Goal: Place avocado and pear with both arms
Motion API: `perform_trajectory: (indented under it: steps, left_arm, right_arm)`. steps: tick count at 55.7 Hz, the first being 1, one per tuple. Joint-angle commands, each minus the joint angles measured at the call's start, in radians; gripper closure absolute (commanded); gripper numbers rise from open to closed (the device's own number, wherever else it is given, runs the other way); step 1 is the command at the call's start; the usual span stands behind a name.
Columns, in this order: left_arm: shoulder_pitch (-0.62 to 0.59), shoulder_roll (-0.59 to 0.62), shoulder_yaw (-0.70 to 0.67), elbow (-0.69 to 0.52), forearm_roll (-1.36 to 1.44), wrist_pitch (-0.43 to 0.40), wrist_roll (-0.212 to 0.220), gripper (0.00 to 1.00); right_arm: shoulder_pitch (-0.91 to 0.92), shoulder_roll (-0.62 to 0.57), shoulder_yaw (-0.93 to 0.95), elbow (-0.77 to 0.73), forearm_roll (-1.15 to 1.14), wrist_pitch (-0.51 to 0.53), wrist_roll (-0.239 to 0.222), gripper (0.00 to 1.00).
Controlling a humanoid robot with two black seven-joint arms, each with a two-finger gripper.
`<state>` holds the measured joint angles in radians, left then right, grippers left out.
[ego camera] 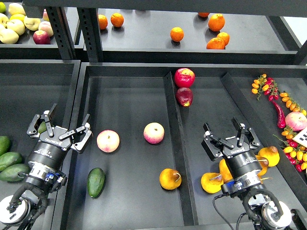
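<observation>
Both arms are black all over, with thick round wrist sections that have small white lettering printed on the collar (too small to read). The left gripper [60,129] and right gripper [230,136] each have two chunky black fingers on linkage bars with little silver screws. Below each wrist there's a bit of blue, loose black cables, and a shiny silver round joint.

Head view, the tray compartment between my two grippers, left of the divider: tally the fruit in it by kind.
Peaches: 2
Avocado: 1
Pear: 1
Total: 4
</observation>
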<state>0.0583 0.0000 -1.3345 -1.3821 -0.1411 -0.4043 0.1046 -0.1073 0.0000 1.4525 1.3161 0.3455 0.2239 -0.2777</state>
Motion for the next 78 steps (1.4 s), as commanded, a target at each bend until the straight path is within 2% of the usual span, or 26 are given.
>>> perform_trajectory:
  steps: [1, 32, 42, 62, 68, 78]
  left_arm:
    - [0.0, 0.0, 0.0, 0.0, -0.002, 0.002, 0.007, 0.01]
    - [0.0, 0.0, 0.031, 0.0, -0.002, 0.015, 0.013, 0.01]
    - [0.009, 0.0, 0.047, 0.002, -0.002, -0.014, 0.021, 0.0]
    - [0.008, 0.0, 0.066, 0.018, 0.0, -0.015, 0.04, 0.0]
    - [0.005, 0.0, 0.071, 0.018, 0.001, -0.014, 0.066, 0.0]
    - [-0.003, 0.0, 0.075, 0.018, 0.047, -0.011, 0.145, 0.0]
  right_arm:
    - [0.0, 0.0, -0.001, 0.0, 0.0, -0.001, 0.0, 0.0]
    - [0.0, 0.0, -0.003, 0.0, 0.0, -0.001, -0.002, 0.0]
    - [0.0, 0.0, -0.003, 0.0, 0.0, -0.001, -0.002, 0.0]
    - [0.0, 0.0, -0.001, 0.0, 0.0, -0.001, -0.002, 0.0]
    - [0.0, 0.0, 0.002, 0.0, 0.0, -0.001, -0.002, 0.0]
    - [0.0, 0.0, 0.002, 0.0, 0.0, -0.003, -0.002, 0.0]
